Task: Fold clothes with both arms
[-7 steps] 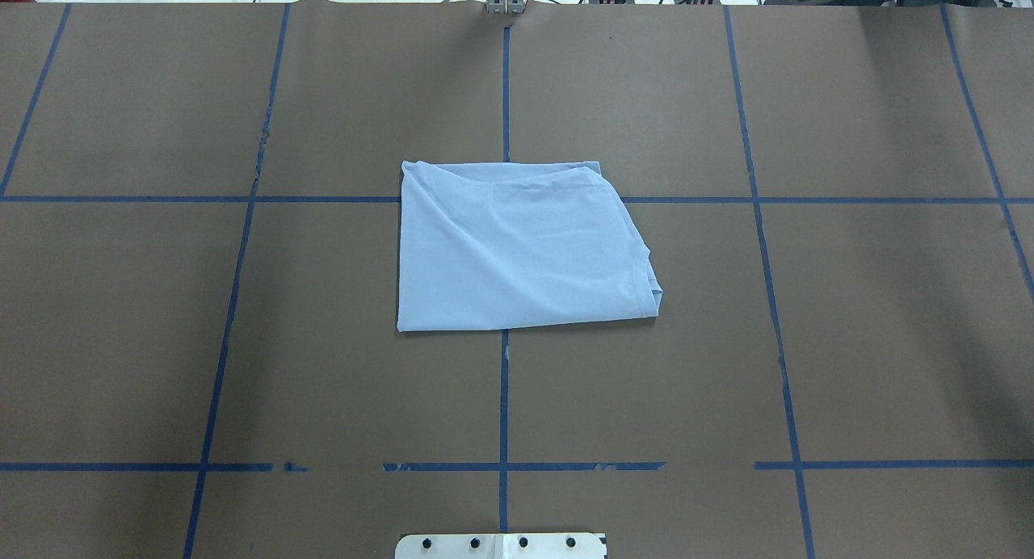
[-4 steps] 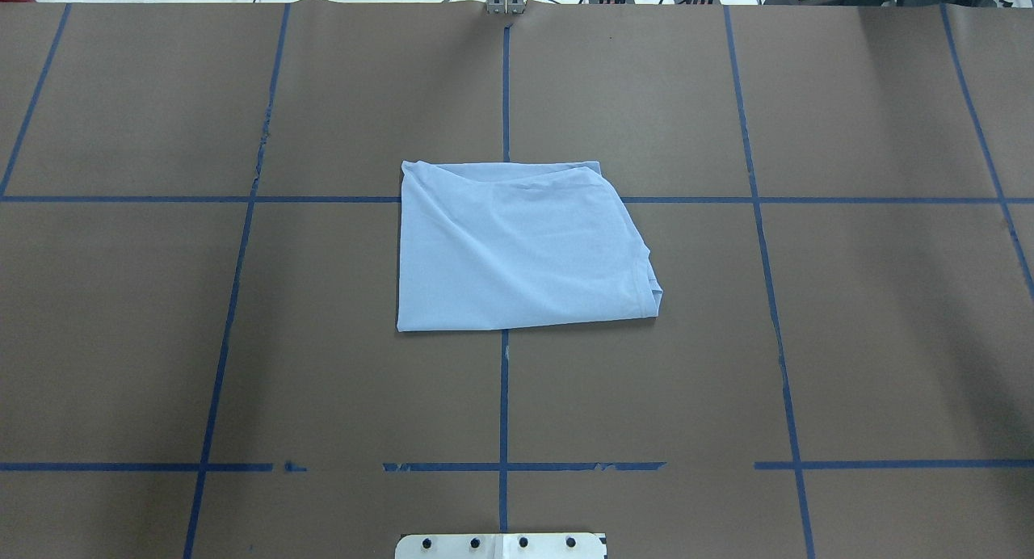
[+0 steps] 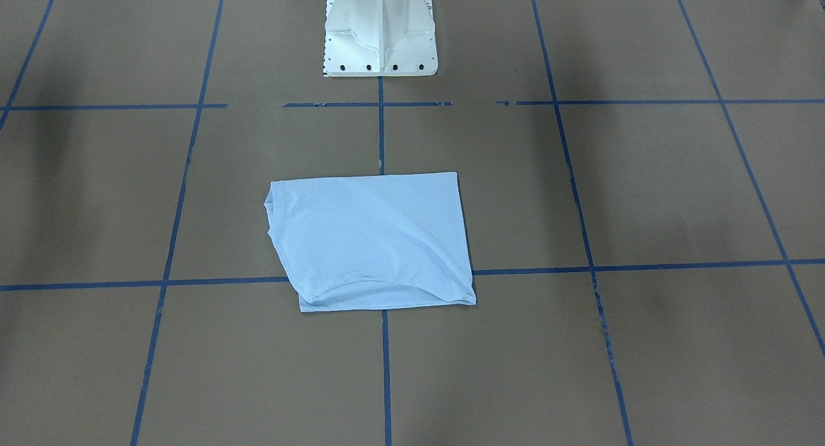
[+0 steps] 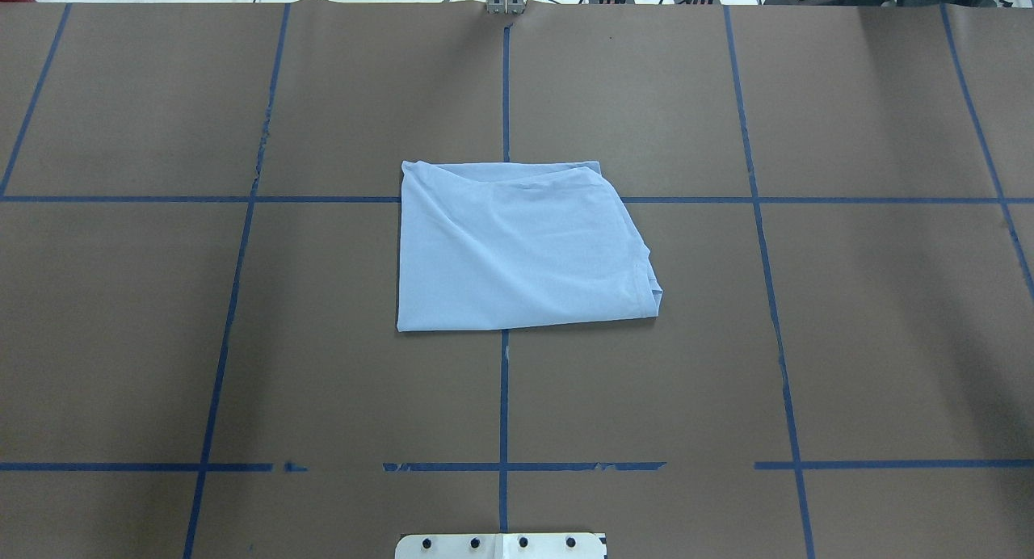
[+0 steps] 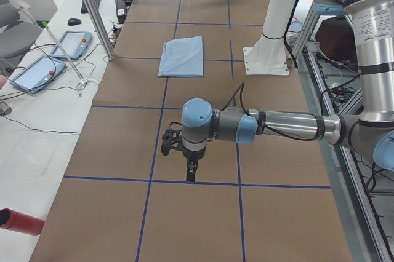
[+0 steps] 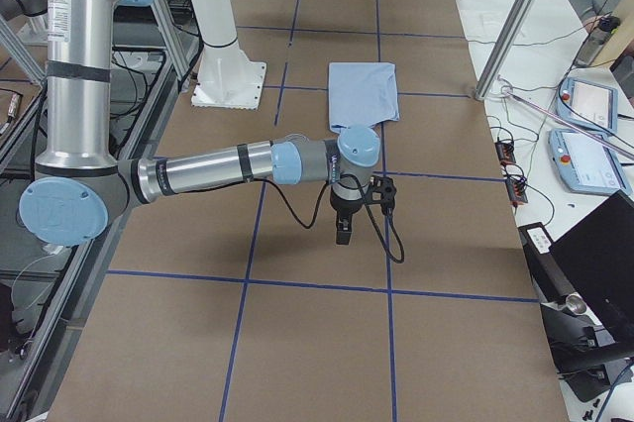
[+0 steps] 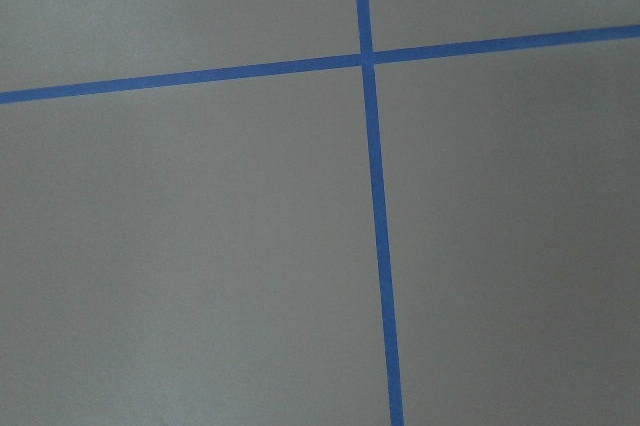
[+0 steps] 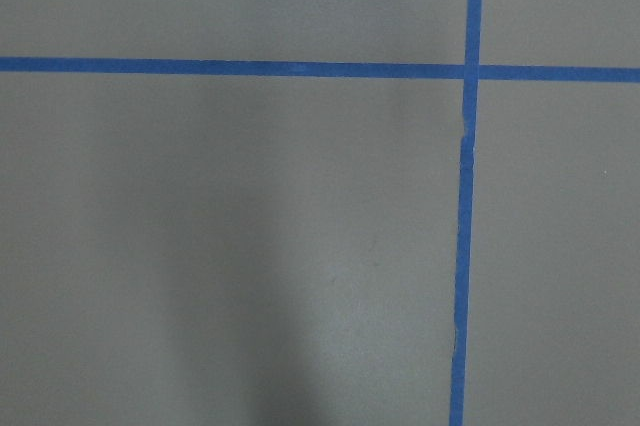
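The light blue t-shirt (image 4: 517, 248) lies folded into a rough rectangle at the middle of the brown table; its chest print and neck label are hidden. It also shows in the front view (image 3: 370, 240) and far off in both side views (image 5: 182, 56) (image 6: 363, 93). My left gripper (image 5: 192, 173) hangs over bare table far from the shirt, pointing down; I cannot tell if it is open or shut. My right gripper (image 6: 343, 234) hangs the same way at the other end; I cannot tell its state. Both wrist views show only table and blue tape.
The white pedestal base (image 3: 380, 30) stands at the robot's side of the table. Blue tape lines (image 4: 504, 397) grid the table. Side benches hold teach pendants (image 5: 37, 71) (image 6: 594, 100), cables and a red bottle (image 5: 18, 221). Metal frame posts (image 5: 92, 10) stand at the table's edge.
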